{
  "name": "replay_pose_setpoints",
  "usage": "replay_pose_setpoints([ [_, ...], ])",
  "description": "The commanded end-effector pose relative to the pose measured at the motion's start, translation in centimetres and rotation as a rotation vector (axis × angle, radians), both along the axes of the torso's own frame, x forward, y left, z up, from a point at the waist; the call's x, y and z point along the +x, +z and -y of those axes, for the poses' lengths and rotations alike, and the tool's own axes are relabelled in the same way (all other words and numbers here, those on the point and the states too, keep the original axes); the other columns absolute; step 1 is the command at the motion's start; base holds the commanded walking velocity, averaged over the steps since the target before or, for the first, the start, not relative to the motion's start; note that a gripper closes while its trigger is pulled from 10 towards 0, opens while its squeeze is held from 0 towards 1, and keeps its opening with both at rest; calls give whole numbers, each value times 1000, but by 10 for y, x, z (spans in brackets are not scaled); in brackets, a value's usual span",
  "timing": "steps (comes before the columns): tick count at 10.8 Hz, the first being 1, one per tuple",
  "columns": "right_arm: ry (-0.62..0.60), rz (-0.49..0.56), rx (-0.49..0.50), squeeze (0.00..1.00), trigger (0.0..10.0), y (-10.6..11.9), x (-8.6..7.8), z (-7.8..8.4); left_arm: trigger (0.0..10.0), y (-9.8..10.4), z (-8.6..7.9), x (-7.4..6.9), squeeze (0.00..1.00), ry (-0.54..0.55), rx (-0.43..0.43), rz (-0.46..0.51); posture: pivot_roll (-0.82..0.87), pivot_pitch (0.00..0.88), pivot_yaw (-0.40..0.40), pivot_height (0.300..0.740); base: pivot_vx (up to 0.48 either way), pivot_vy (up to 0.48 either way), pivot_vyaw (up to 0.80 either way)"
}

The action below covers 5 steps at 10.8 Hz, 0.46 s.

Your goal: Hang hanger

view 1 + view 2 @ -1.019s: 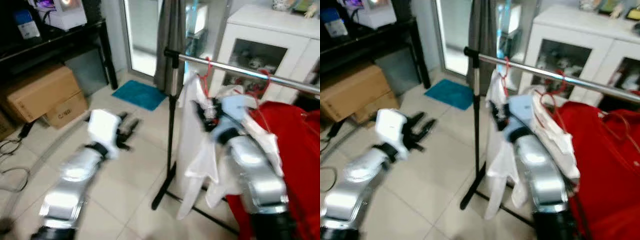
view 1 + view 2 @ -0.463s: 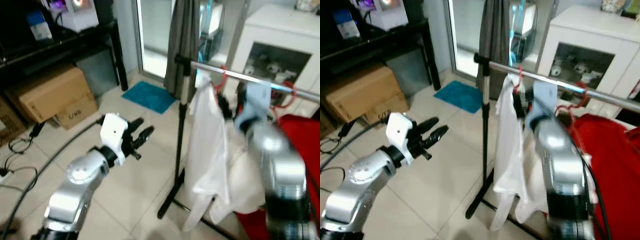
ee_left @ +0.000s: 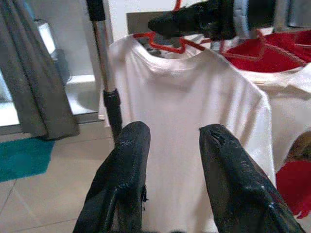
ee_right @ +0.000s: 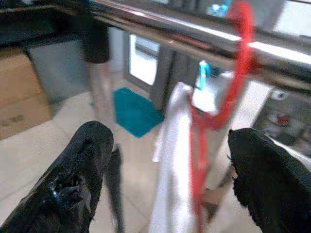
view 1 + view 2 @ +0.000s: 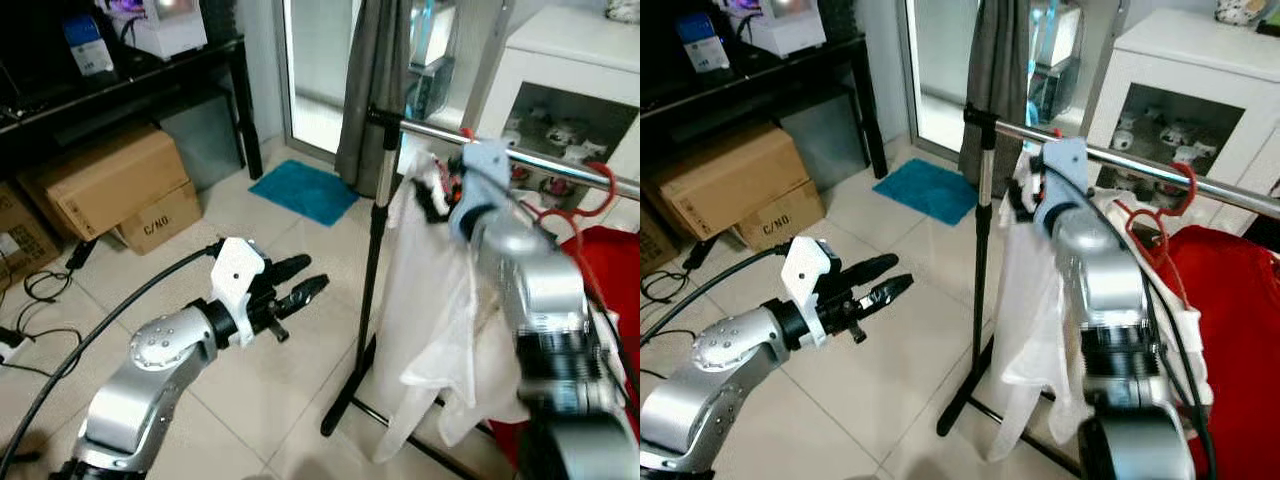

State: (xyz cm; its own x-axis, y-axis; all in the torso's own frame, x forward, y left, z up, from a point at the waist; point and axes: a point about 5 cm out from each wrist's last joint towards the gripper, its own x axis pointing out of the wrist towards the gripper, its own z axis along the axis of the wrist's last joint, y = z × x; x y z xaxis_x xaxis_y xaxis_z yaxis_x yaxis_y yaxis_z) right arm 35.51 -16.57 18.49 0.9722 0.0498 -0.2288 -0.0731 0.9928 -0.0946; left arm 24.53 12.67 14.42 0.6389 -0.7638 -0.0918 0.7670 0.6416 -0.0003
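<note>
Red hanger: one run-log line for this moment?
red hanger: hooked on rail | right end effector: open around it | left end effector: open, idle

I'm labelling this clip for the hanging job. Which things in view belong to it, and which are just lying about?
Belongs to the job:
red hanger
white shirt on it
clothes rail
right gripper, open around the hanger

Just lying about:
cardboard boxes
blue mat
red garment
left gripper, idle

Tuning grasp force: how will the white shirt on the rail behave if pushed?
The white shirt is probably floppy: it drapes in folds. Its red hanger hooks the rail, so it would likely swing or slide, not resist.
</note>
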Motion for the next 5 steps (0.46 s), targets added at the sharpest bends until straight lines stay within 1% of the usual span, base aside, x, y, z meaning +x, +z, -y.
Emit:
replay_pose_setpoints([
  [1,-21,-26,7,0,10000,-2,2,3,10000,0,1,-2,0,-17,5,-8,21,0,35,740,0,0,0],
  [2,-24,-31,14,0,10000,-1,4,4,10000,0,1,-2,0,-19,4,-9,19,0,35,740,0,0,0],
  [3,-16,-65,27,0,10000,-6,7,4,10000,-1,1,-2,0,-24,3,-13,16,0,37,740,0,0,0],
  [4,-38,-88,75,0,3922,-13,12,8,10000,-1,2,-3,0,-32,4,-12,13,0,40,740,0,0,0],
  [5,-43,-93,90,0,0,-15,13,10,10000,-1,2,-1,0,-35,5,-10,12,0,41,740,0,0,0],
])
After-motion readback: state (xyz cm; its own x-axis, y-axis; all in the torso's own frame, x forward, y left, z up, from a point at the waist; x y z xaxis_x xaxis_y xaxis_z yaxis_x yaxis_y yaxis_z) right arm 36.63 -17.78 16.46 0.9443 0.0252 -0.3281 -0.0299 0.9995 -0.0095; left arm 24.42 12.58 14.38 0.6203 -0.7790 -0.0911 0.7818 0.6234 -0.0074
